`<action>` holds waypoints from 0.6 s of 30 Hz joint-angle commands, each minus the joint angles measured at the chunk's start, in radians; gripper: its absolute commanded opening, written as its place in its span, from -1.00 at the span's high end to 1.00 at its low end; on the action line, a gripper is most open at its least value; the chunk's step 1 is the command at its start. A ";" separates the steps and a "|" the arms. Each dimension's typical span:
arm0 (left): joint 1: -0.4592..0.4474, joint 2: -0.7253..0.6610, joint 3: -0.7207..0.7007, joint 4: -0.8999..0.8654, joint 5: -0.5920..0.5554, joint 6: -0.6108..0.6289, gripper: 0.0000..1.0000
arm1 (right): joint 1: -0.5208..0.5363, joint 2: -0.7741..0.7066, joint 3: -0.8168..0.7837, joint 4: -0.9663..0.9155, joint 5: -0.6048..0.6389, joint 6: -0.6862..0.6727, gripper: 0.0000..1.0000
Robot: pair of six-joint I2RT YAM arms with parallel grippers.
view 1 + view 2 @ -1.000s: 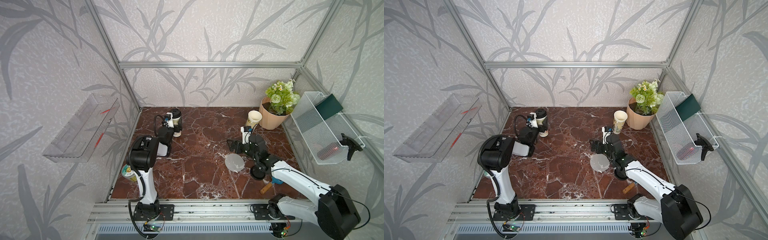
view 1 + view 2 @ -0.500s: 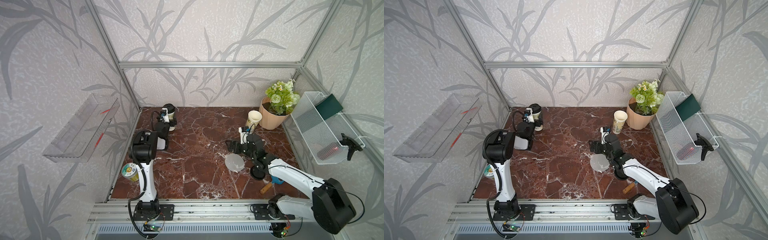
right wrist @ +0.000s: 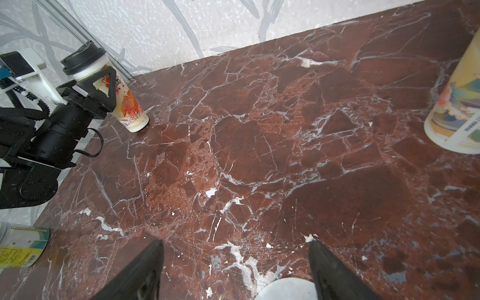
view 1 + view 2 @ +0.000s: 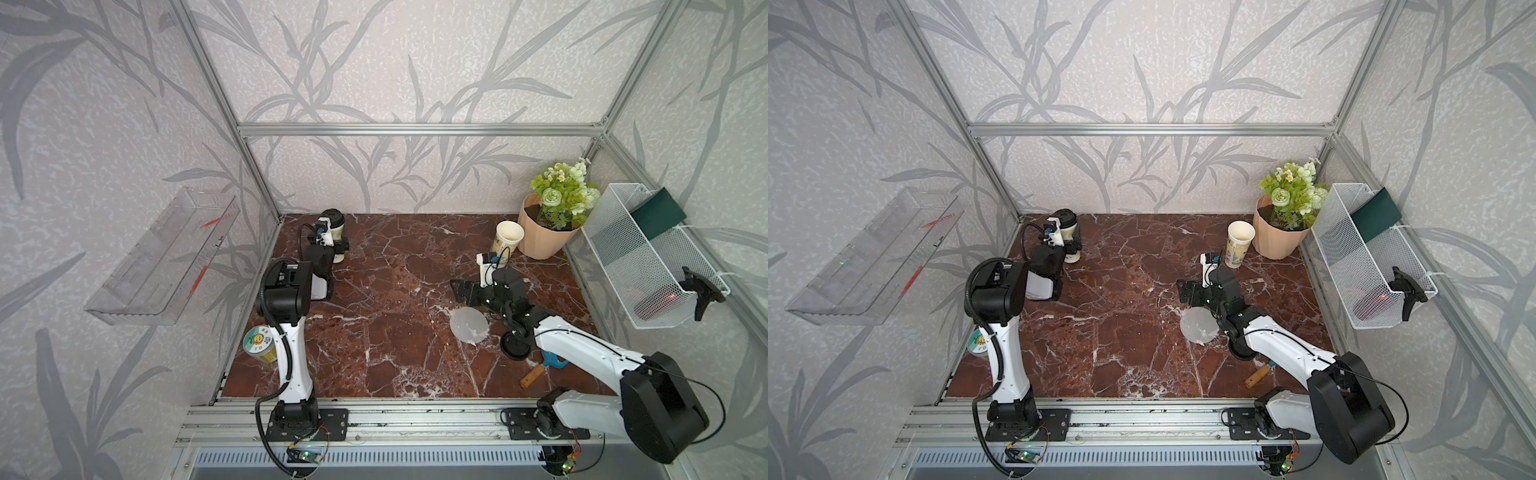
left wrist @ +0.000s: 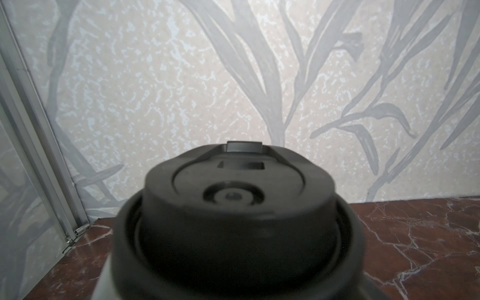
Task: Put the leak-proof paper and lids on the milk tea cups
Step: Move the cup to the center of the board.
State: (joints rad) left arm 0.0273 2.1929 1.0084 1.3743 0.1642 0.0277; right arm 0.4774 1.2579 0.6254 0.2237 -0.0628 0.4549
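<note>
Where the left gripper [image 4: 338, 246] straddles the lidded cup [image 4: 340, 230] in a top view, whether it clamps is unclear; the translucent paper disc [image 4: 469, 325] lies flat by the right gripper [image 4: 459, 293]. Left wrist: the blurred black lid [image 5: 233, 207]. Right wrist: jaws wide, empty, over veined marble [image 3: 259, 130]; disc edge and open cup [image 3: 457, 104] cropped.

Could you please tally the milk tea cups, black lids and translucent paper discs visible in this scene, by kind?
Milk tea cups: 2 (lidded cup, open cup)
Black lids: 2 (lid on the cup, lid on the table)
Leak-proof paper discs: 1 in view
Total: 5
</note>
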 commanded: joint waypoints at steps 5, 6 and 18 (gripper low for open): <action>-0.001 0.005 -0.042 0.042 0.001 0.022 -0.99 | -0.012 -0.025 0.012 0.019 -0.011 -0.005 -0.75; -0.001 -0.001 -0.050 0.042 -0.004 0.026 -0.99 | -0.011 -0.027 0.011 0.019 -0.012 -0.005 -0.75; 0.000 -0.072 -0.149 0.042 -0.027 0.059 -0.99 | -0.014 -0.026 0.008 0.037 -0.029 0.005 -0.75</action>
State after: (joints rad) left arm 0.0273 2.1727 0.8814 1.3827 0.1463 0.0521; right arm 0.4679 1.2446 0.6254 0.2325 -0.0803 0.4561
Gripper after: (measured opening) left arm 0.992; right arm 0.877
